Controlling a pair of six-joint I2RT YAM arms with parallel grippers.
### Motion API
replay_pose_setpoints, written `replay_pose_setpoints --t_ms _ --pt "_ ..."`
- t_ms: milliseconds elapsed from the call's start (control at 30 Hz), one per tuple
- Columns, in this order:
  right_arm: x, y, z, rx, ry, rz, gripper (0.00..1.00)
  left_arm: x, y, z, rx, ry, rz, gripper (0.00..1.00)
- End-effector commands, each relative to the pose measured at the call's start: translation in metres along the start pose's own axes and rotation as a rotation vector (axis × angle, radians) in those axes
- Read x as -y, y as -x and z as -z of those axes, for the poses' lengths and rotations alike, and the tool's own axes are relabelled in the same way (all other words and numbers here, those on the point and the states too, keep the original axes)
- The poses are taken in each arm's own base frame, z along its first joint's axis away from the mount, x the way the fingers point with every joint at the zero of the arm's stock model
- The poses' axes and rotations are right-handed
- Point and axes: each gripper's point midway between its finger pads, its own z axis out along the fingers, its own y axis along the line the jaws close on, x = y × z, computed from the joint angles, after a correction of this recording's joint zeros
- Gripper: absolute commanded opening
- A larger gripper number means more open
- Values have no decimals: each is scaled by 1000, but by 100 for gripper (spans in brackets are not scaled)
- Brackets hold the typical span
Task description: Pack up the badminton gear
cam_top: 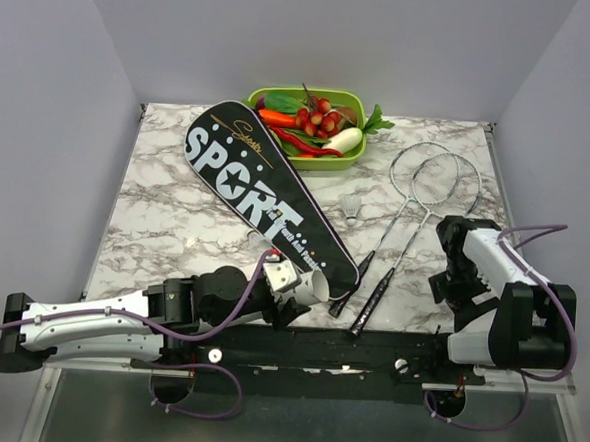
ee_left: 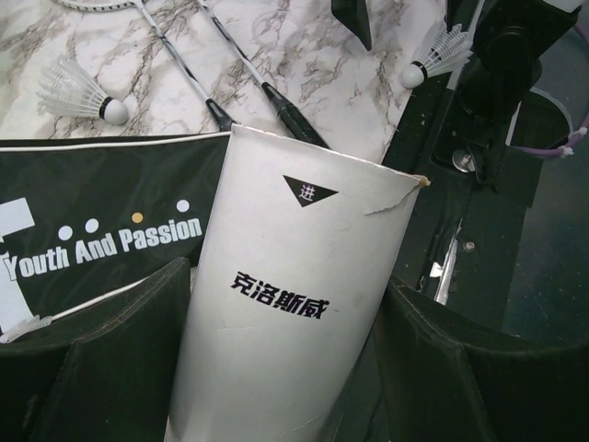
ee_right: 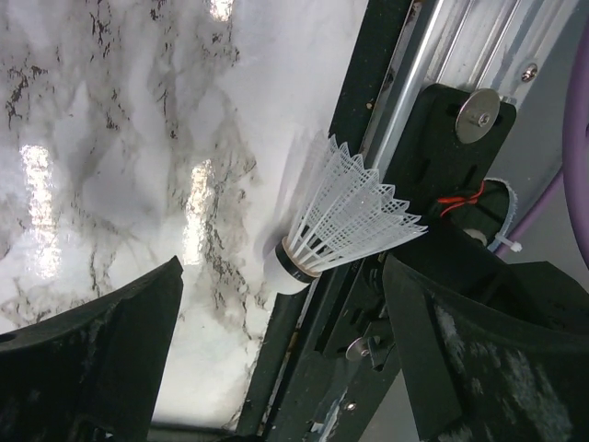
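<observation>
1. Closest to the lens on the left wrist: white tube [ee_left: 304, 230], pinched from both sides by the left gripper [ee_left: 285, 274], open mouth pointing away from the jaws, rim torn at one corner.
2. Just beside one finger of that grip: bag [ee_left: 101, 230], lettered side up. Ahead of the tube's mouth: black handles of the rackets [ee_left: 294, 118].
3. On the other wrist: right gripper [ee_right: 283, 267] spread wide, nothing held. Loose between the jaws, just ahead of the fingertips: shuttlecock [ee_right: 354, 216], cork about midway between the fingers, skirt fanning out over the black rail [ee_right: 379, 83] at the edge of the table [ee_right: 110, 138].
4. Likely step in hand: picking up that shuttlecock for the tube. Move forward far enough to bracket the cork with both pads, then close gently on the cork or the narrow neck, never on the flared skirt.
5. Mind the rail below the skirt-side finger. Come down tilted toward the marble to avoid striking it.
6. Second shuttlecock [cam_top: 351, 206]: well ahead of both sets of jaws, near the racket shafts, probably for later.
</observation>
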Motion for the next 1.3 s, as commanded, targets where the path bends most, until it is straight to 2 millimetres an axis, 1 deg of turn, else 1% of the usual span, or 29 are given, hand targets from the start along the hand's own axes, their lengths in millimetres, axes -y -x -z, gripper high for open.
replay_pose_setpoints --t_ms 0,100,133,167,200,267,367,400,467,500,567,700,800,833,867,933,967,1033,1100,1133,1167,1200,1233,1267 --pt "5 7 0 16 -108 -18 97 -9 -31 3 -106 140 286 0" --pt "-2 7 -1 14 -97 -7 96 -10 -34 1 -118 149 275 0" --pt "-2 3 -7 2 -100 -2 95 -12 -34 0 -122 156 272 0" --pt "-10 1 -10 -7 -69 -12 93 -12 -36 -1 -129 161 269 0" --pt "-12 -2 -14 -14 -59 -8 88 -13 -36 -1 -128 164 267 0" --pt "-18 -5 -22 -21 -56 -3 81 -15 -38 -2 -141 177 263 0" --pt "-23 -1 -25 -3 -55 20 59 -17 -44 -2 -158 194 260 0" --pt "-24 -1 -26 -2 -51 34 44 -18 -44 -2 -158 198 261 0" --pt "-32 0 -27 -1 -22 38 29 -20 -48 -4 -168 211 256 0" --pt "-33 -2 -29 -9 -19 46 15 -20 -50 -5 -175 213 252 0" --pt "-40 -4 -31 -19 5 49 1 -20 -51 -7 -187 221 245 0" --pt "-51 0 -29 -12 36 72 1 -23 -53 -9 -209 239 229 0" --pt "-65 17 -11 42 116 83 1 -25 -57 -8 -224 249 222 0" --pt "-69 22 -3 61 149 81 0 -25 -56 -7 -221 252 223 0" --pt "-77 31 8 87 187 77 1 -26 -55 -7 -218 256 225 0" --pt "-83 39 20 114 230 101 1 -27 -51 -6 -208 257 221 0" --pt "-89 45 31 134 267 97 1 -27 -51 -5 -209 260 217 0" --pt "-94 53 44 165 307 119 1 -28 -47 -4 -207 265 209 0" --pt "-97 68 65 220 359 115 1 -32 -44 -4 -206 282 197 0" --pt "-95 73 72 244 370 113 7 -33 -43 -3 -208 287 194 0" --pt "-87 80 77 276 353 109 23 -34 -42 -3 -209 292 190 0" --pt "-82 87 88 303 368 98 56 -33 -40 -2 -209 288 184 0" --pt "-76 89 91 316 360 93 69 -33 -37 -2 -208 283 176 0" --pt "-64 89 91 321 323 95 78 -32 -35 -1 -207 279 176 0"
